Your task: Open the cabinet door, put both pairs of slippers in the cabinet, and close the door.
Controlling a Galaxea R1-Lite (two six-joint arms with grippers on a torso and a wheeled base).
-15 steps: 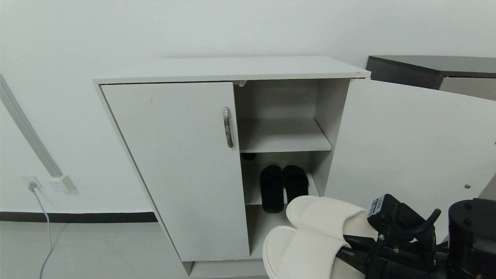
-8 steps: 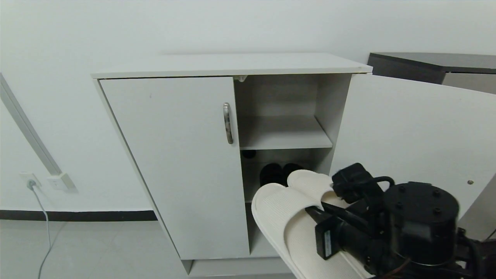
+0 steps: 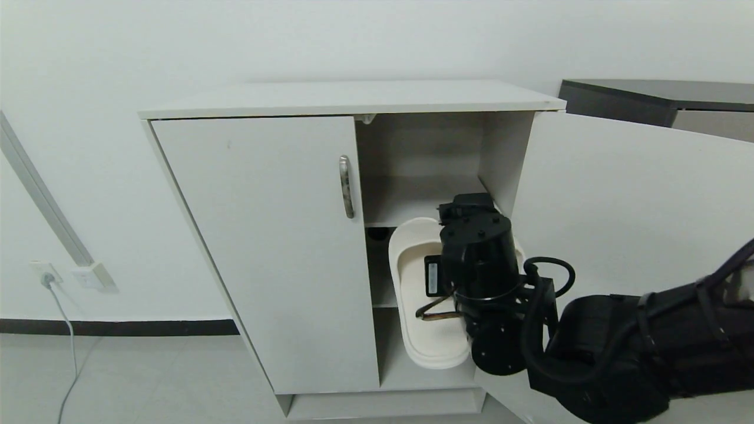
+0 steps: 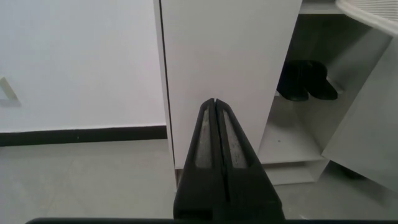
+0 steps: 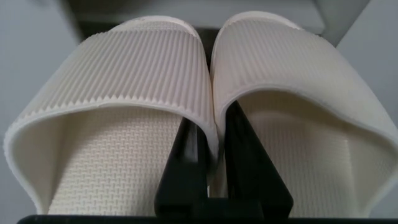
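Observation:
The white cabinet (image 3: 353, 100) has its left door (image 3: 265, 247) closed and its right door (image 3: 618, 206) swung wide. My right gripper (image 5: 213, 134) is shut on the pair of white slippers (image 3: 421, 282), pinching the two inner edges where they meet (image 5: 210, 81). The pair hangs toes up in front of the open compartment, its top overlapping the upper shelf's front edge, and my wrist covers part of it. The black slippers (image 4: 306, 81) lie side by side on a lower shelf inside. Low in front of the closed door, my left gripper (image 4: 214, 106) is shut with nothing in it.
A metal handle (image 3: 346, 187) runs along the closed door's inner edge. A dark piece of furniture (image 3: 660, 103) stands behind the open door. A wall socket with a cable (image 3: 47, 277) is at the far left, above bare grey floor (image 3: 147, 377).
My right arm has lifted the white slippers and carried them forward to the cabinet opening, tipping them toes up. They now cover the black slippers in the head view.

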